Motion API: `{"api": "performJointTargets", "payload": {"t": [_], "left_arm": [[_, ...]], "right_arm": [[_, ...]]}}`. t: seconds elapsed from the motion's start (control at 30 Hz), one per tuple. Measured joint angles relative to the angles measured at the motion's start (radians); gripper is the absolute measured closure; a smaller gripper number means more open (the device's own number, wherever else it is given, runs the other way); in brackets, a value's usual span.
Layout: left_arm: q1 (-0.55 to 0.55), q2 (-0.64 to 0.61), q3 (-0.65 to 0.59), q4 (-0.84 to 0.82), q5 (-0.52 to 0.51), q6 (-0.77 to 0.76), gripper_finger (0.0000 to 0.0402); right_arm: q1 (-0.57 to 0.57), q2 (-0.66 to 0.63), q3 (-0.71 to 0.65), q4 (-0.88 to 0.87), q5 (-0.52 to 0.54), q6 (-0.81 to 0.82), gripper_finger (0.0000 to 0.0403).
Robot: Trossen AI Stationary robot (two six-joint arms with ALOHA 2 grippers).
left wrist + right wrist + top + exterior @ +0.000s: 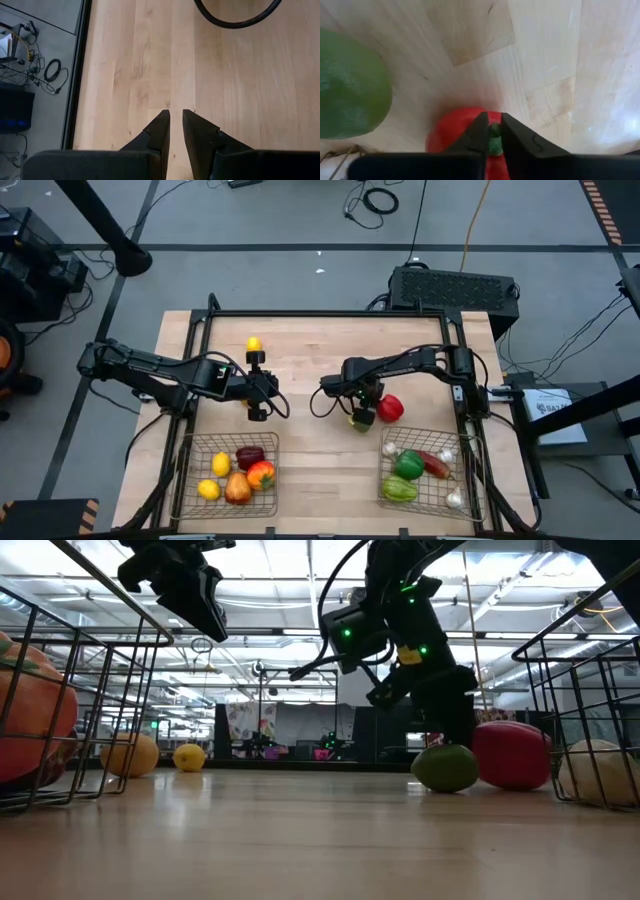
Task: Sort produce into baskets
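A red pepper [391, 408] with a green stem and a round green piece [359, 421] lie side by side on the wooden table, right of its middle. My right gripper [494, 120] points steeply down, shut at the red pepper's top. A yellow lemon [254, 343] rests alone at the far left of the table. My left gripper [258, 413] hangs shut above bare wood [176, 116], nothing between its fingers. Both wire baskets stand at the near edge: the left one [186, 470] with lemons and red-orange pieces, the right one [472, 480] with green peppers, a chili and garlic. My right gripper pinches the red pepper's green stem [494, 142] between its two fingers. The fingers come from above, slanting steeply down. The pepper rests on the table [512, 754], next to the green piece [347, 85].
Free wood lies between the two arms and in front of the baskets. A black cable loops [235, 17] over the table ahead of the left gripper. The table's dark frame rail [330, 313] runs along the far edge.
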Motion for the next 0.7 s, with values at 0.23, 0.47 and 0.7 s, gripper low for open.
{"api": "performJointTargets", "payload": {"t": [0.23, 0.47, 0.7], "left_arm": [[0.000, 0.000, 0.000, 0.000, 0.000, 0.000, 0.0340], [0.000, 0.000, 0.000, 0.000, 0.000, 0.002, 0.0340], [0.000, 0.000, 0.000, 0.000, 0.000, 0.002, 0.0340]], "right_arm": [[0.000, 0.000, 0.001, -0.013, -0.020, 0.000, 0.0395], [0.002, 0.000, 0.078, -0.082, -0.029, -0.005, 0.0393], [0.032, -0.002, 0.335, -0.202, -0.023, -0.017, 0.0392]]}}
